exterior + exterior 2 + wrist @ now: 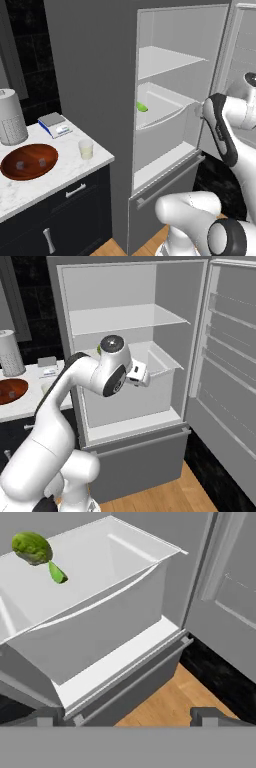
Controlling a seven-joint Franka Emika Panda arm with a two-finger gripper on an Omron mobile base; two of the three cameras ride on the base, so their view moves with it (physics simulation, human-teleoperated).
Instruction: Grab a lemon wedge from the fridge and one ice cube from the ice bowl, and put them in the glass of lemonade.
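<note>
I am facing the tall grey fridge, which is standing with its door swung open to the right of the frame. The small green lemon wedge is lying in the white open drawer, below the white shelf. Left of the fridge, the white marble counter is carrying the round reddish-brown wooden ice bowl at lower left, with the small clear glass of lemonade just beside it to the right.
</note>
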